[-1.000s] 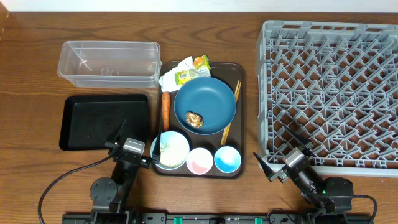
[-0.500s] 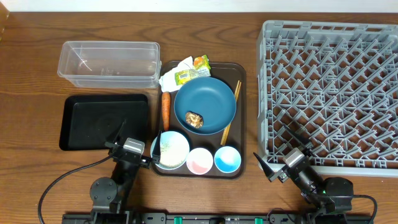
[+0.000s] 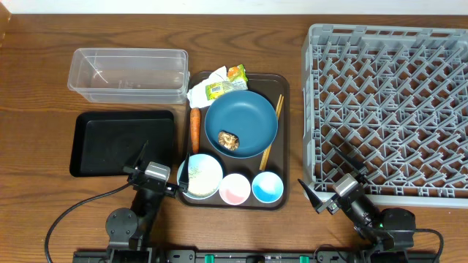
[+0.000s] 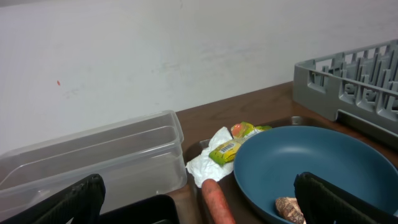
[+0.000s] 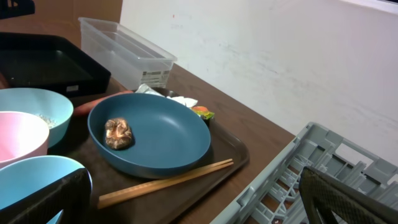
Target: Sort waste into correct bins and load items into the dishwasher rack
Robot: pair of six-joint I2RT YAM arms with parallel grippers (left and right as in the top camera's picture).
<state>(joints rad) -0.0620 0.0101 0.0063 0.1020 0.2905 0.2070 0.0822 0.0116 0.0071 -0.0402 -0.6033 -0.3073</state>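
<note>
On the brown serving tray lie a carrot, a crumpled napkin, a green-yellow wrapper, and wooden chopsticks. The dark blue bowl holds a brown food scrap. The light blue bowl with rice grains, the pink cup and the light blue cup stand in front. The clear tub and black tray are at the left, the grey rack at the right. My left gripper and right gripper are open and empty at the front edge.
In the left wrist view the carrot lies between the fingers, ahead of them. In the right wrist view the chopsticks lie ahead, next to the dark blue bowl. A white wall stands behind the table.
</note>
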